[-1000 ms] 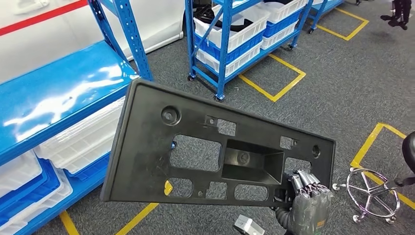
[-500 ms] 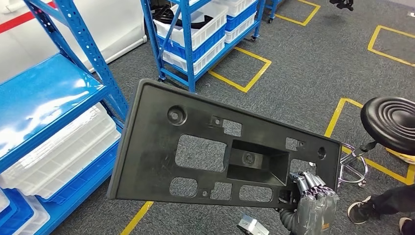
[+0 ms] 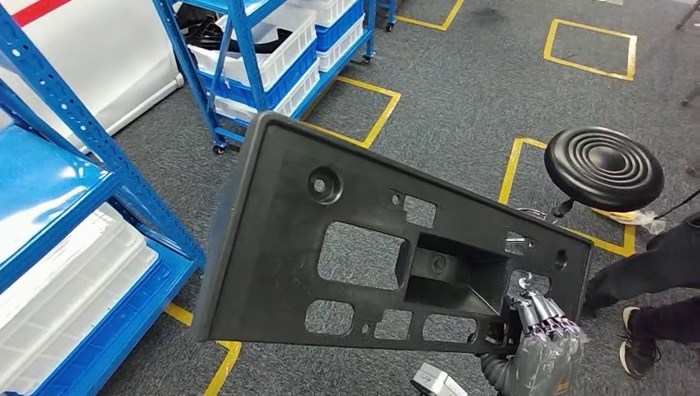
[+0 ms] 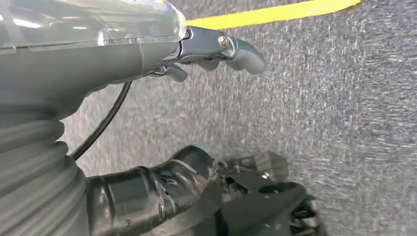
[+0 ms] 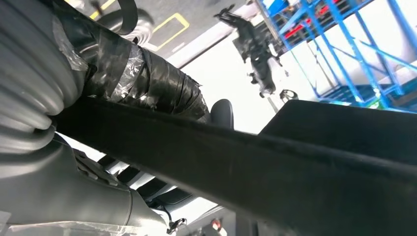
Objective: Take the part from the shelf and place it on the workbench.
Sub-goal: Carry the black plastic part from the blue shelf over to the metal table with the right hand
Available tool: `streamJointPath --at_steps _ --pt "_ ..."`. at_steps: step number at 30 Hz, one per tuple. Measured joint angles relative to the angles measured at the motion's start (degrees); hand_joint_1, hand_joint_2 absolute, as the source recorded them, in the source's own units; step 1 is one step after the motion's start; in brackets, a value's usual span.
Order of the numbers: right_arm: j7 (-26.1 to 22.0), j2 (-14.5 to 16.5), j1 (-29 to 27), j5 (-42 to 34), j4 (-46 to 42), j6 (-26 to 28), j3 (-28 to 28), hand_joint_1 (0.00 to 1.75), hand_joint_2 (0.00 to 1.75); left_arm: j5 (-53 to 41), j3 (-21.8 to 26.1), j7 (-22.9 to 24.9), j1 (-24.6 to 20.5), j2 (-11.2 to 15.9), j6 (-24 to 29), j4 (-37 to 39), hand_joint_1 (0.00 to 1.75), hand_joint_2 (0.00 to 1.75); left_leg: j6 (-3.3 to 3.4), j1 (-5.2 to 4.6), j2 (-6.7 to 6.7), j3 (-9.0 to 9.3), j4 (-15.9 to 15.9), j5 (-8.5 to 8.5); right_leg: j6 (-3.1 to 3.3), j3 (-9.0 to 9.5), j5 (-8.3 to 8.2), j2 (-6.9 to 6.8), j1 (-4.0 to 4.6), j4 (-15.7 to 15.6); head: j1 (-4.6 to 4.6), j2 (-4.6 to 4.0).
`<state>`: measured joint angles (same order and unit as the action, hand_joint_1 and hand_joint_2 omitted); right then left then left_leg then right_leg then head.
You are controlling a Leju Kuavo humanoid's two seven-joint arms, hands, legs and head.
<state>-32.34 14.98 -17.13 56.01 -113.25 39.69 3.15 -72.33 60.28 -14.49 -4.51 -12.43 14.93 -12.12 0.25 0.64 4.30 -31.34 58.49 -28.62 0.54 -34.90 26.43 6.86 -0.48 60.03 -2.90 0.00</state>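
The part is a large black plastic panel with several cut-outs and a boxed recess. It hangs tilted in mid-air in the head view, above the grey carpet. My right hand grips its lower right corner from below, fingers curled over the edge. In the right wrist view the panel's dark edge runs across the picture, with my taped arm beside it. My left hand hangs over the carpet, fingers apart and holding nothing.
A blue shelf post and white crates stand at the left. A wheeled blue rack with white bins stands behind. At the right are a black stool and a person's legs. Yellow lines mark the floor.
The camera has turned to the right: the blue shelf has slid off to the left, and the stool and a person's legs have come in. The panel stays in my right hand.
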Motion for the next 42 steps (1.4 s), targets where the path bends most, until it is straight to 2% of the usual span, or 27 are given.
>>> streamJointPath --at_steps 1,3,5,7,8,9,10,12,14,16,18,19,21,22,23,24,25,27,29,31,32,34,36,38,39,40,42 --pt "-0.1 0.1 -0.14 -0.07 -0.12 0.01 -0.23 1.75 1.75 -0.01 0.01 0.01 -0.03 0.01 0.0 -0.01 0.0 1.75 0.33 0.05 -0.61 0.05 -0.15 0.2 -0.36 -0.14 -0.09 0.28 -0.1 -0.03 -0.01 0.0" --pt "-0.15 0.23 -0.46 -0.21 -0.36 0.02 -0.71 1.75 1.75 -0.03 0.02 0.0 -0.09 -0.01 0.0 0.0 0.0 1.75 1.07 0.21 -1.92 0.27 -0.79 0.64 -0.86 -0.86 0.99 -1.55 0.07 1.45 -0.06 0.0" --pt "-0.16 0.32 -0.62 -0.4 -0.52 0.02 -1.21 1.75 1.75 -0.04 0.02 0.01 -0.05 -0.02 -0.01 0.01 0.0 1.75 1.63 0.14 -3.45 0.36 -1.1 0.78 -1.32 -3.4 4.28 -4.71 0.13 6.94 -0.13 0.0" --pt "-0.16 0.36 -0.71 -0.56 -0.54 0.02 -1.61 1.75 1.75 -0.03 0.03 0.04 0.08 0.03 -0.02 0.01 0.0 1.75 1.84 -0.01 -5.17 0.31 -1.07 0.67 -1.78 -6.41 7.13 -5.95 -0.16 13.38 -0.14 0.0" --pt "-0.16 0.36 -0.82 -0.6 -0.54 0.02 -1.77 1.75 1.75 -0.03 0.04 0.06 0.11 0.07 -0.02 0.01 0.0 1.75 1.83 -0.04 -5.99 0.3 -1.05 0.6 -1.93 -6.91 7.24 -6.2 -0.31 14.63 -0.13 -0.01" --pt "-0.16 0.36 -0.89 -0.62 -0.54 0.02 -1.93 1.75 1.75 -0.03 0.04 0.08 0.09 0.09 -0.02 0.01 0.0 1.75 1.75 -0.04 -6.76 0.32 -1.03 0.52 -2.03 -6.26 6.3 -6.49 -0.42 13.69 -0.14 0.0" --pt "-0.16 0.36 -0.94 -0.63 -0.54 0.02 -2.07 1.75 1.75 -0.03 0.04 0.08 0.04 0.09 -0.02 0.01 0.0 1.75 1.61 -0.04 -7.46 0.41 -0.99 0.41 -2.05 -4.52 4.63 -7.1 -0.49 10.76 -0.14 0.0" --pt "-0.16 0.37 -0.92 -0.63 -0.55 0.02 -2.24 1.75 1.75 -0.04 0.04 0.08 0.0 0.07 -0.02 0.01 0.0 1.75 1.09 -0.18 -8.63 0.66 -0.78 0.05 -1.72 -0.3 2.0 -9.71 -0.18 3.22 -0.14 0.0" --pt "-0.19 0.47 -0.92 -0.64 -0.6 0.02 -2.38 1.75 1.75 -0.04 0.04 0.08 -0.01 0.07 -0.02 0.01 0.0 1.75 0.49 -0.42 -9.65 0.91 -0.63 -0.28 -1.03 1.44 1.51 -11.15 0.38 -0.26 -0.09 0.0" --pt "-0.34 0.66 -1.05 -0.77 -0.72 0.02 -2.67 1.75 1.75 -0.04 0.04 0.08 -0.17 0.04 -0.02 0.01 0.0 1.75 -0.07 -0.49 -10.69 1.22 -0.73 -0.49 -0.28 1.37 1.43 -10.03 0.56 -0.48 -0.06 0.0" --pt "-0.69 0.92 -1.23 -1.05 -0.97 0.04 -3.07 1.75 1.75 -0.04 0.04 0.08 -0.37 0.01 -0.02 0.01 0.0 1.75 -0.66 -0.27 -9.41 0.99 0.54 -1.73 0.5 1.55 1.17 -8.83 0.33 -0.88 -0.07 0.0" --pt "-0.9 1.13 -1.27 -1.24 -1.1 0.05 -3.23 1.75 1.75 -0.04 0.04 0.08 -0.38 0.0 -0.03 0.01 0.0 1.75 -0.85 -0.14 -8.03 0.14 2.66 -3.14 0.88 1.68 1.04 -8.28 0.17 -1.06 -0.06 0.0" --pt "-1.29 1.58 -1.31 -1.67 -1.31 0.07 -3.58 1.75 1.75 -0.03 0.07 0.08 -0.22 -0.01 -0.04 0.01 0.0 1.75 -1.02 -0.01 -5.55 -3.25 9.96 -6.76 1.34 1.72 1.0 -7.03 0.19 -1.1 -0.04 0.0" --pt "-1.47 1.77 -1.35 -1.84 -1.36 0.07 -3.83 1.75 1.75 -0.01 0.09 0.05 -0.11 -0.01 -0.07 0.01 0.0 1.75 -1.06 0.0 -5.12 -4.96 13.38 -7.89 1.41 1.75 1.01 -6.28 0.24 -1.07 -0.03 0.0" --pt "-1.63 1.9 -1.44 -1.97 -1.42 0.07 -4.15 1.75 1.75 -0.01 0.11 0.01 -0.07 -0.01 -0.09 0.01 0.0 1.75 -1.06 0.0 -4.94 -6.03 15.27 -7.98 1.43 1.79 1.02 -5.47 0.28 -1.02 -0.03 0.0" --pt "-1.77 2.01 -1.53 -2.08 -1.45 0.07 -4.46 1.75 1.75 0.0 0.14 -0.03 -0.07 -0.01 -0.11 0.01 0.0 1.75 -1.01 0.01 -4.85 -6.11 14.97 -6.89 1.42 1.86 1.04 -4.65 0.3 -0.95 -0.03 0.0" --pt "-1.89 2.12 -1.65 -2.22 -1.48 0.07 -4.72 1.75 1.75 0.0 0.15 -0.07 -0.11 -0.01 -0.13 0.01 0.0 1.75 -0.89 0.03 -4.61 -5.23 12.6 -4.92 1.4 1.93 1.07 -3.85 0.29 -0.87 -0.03 0.0" --pt "-2.14 2.32 -1.79 -2.57 -1.64 0.07 -5.2 1.75 1.75 -0.02 0.18 -0.07 -0.07 0.01 -0.13 0.01 0.0 1.75 -0.56 0.15 -2.33 -2.3 5.17 -0.95 1.15 1.86 1.23 -2.36 0.28 -0.53 -0.03 0.0" --pt "-2.38 2.55 -1.88 -2.83 -1.91 0.07 -5.67 1.75 1.75 -0.03 0.22 -0.08 -0.03 0.03 -0.14 0.01 0.0 1.75 -0.23 0.16 -0.26 -0.48 0.76 0.26 0.55 1.4 1.26 -1.08 0.17 -0.21 -0.04 0.0" --pt "-2.51 2.71 -2.09 -2.92 -2.16 0.07 -6.09 1.75 1.75 -0.09 0.25 -0.07 -0.14 0.03 -0.15 0.01 0.0 1.75 0.23 0.04 -0.71 -0.14 0.03 0.12 -0.25 1.0 0.99 0.09 -0.04 -0.32 -0.04 0.0" --pt "-2.53 2.73 -2.25 -2.93 -2.29 0.07 -6.31 1.75 1.75 -0.13 0.25 -0.07 -0.19 -0.01 -0.16 0.01 0.0 1.75 0.6 0.08 -1.36 -0.03 -0.3 0.32 -0.57 0.92 1.02 0.08 -0.11 -0.24 -0.04 0.0" --pt "-2.54 2.74 -2.44 -2.93 -2.53 0.08 -6.71 1.75 1.75 -0.19 0.26 -0.06 -0.24 -0.1 -0.18 0.01 0.0 1.75 1.38 0.24 -2.76 0.26 -1.06 0.75 -1.14 -0.15 2.58 -2.28 0.04 1.98 -0.14 0.0" --pt "-2.53 2.74 -2.45 -2.93 -2.61 0.09 -6.99 1.75 1.75 -0.21 0.26 -0.06 -0.13 -0.16 -0.21 0.01 0.0 1.75 1.86 0.18 -4.25 0.38 -1.35 0.82 -1.63 -3.09 5.97 -5.3 0.02 8.08 -0.24 0.0" --pt "-2.47 2.74 -2.53 -2.92 -2.61 0.08 -7.15 1.75 1.75 -0.21 0.27 -0.03 0.02 -0.15 -0.22 0.01 0.0 1.75 1.94 0.12 -5.87 0.39 -1.33 0.65 -2.06 -5.96 7.92 -6.11 -0.26 13.79 -0.22 0.0" --pt "-2.41 2.74 -2.59 -2.9 -2.61 0.07 -7.21 1.75 1.75 -0.21 0.28 -0.02 0.04 -0.15 -0.24 0.01 0.0 1.75 1.88 0.12 -6.65 0.46 -1.32 0.54 -2.2 -6.15 7.43 -6.36 -0.39 14.17 -0.21 0.0" --pt "-2.35 2.74 -2.63 -2.88 -2.61 0.07 -7.24 1.75 1.75 -0.21 0.28 -0.02 0.01 -0.16 -0.27 0.01 0.0 1.75 1.76 0.12 -7.34 0.6 -1.31 0.41 -2.27 -5.18 5.94 -6.7 -0.46 12.32 -0.22 0.0" --pt "-2.28 2.74 -2.65 -2.85 -2.62 0.07 -7.26 1.75 1.75 -0.21 0.28 -0.02 -0.06 -0.26 -0.34 0.01 0.0 1.75 1.35 0.05 -8.5 1.12 -1.3 0.02 -2.01 -0.99 2.44 -8.94 -0.31 4.56 -0.22 0.0"
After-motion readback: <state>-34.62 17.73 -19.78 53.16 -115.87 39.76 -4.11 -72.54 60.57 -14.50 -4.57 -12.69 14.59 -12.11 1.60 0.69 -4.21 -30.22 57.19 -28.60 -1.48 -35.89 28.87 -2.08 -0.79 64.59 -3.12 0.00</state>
